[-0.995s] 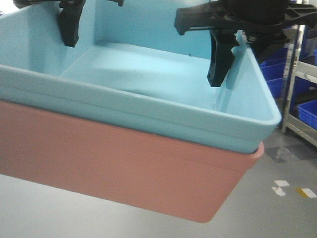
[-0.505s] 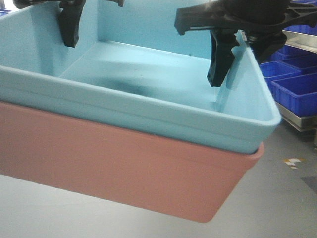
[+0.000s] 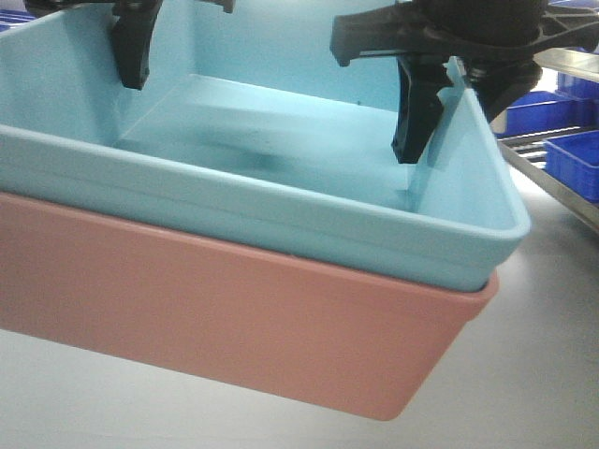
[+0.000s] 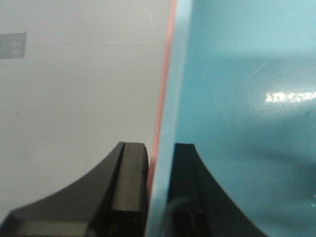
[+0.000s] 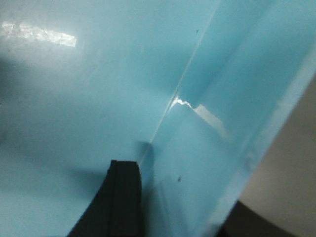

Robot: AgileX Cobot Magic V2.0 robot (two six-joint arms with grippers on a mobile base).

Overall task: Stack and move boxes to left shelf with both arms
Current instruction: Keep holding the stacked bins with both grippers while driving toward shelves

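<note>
Two nested boxes hang in the air, held by both grippers, with the near right corner tilted low.

Nearest, the pink box [image 3: 234,318] hangs under the blue box [image 3: 281,140], clear of the grey surface [image 3: 543,383] below. The left gripper [image 4: 157,192] is clamped across both boxes' walls. The right gripper [image 3: 447,112] seems to pinch the blue wall alone, so more tilt might let the pink box slide off there. Far right, a steel rack rail [image 3: 552,192] and dark blue crates [image 3: 576,154] leave little room to swing.

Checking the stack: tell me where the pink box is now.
Front view, lower centre: the pink box sits directly beneath the blue box nested in it, hanging above the grey floor.
</note>
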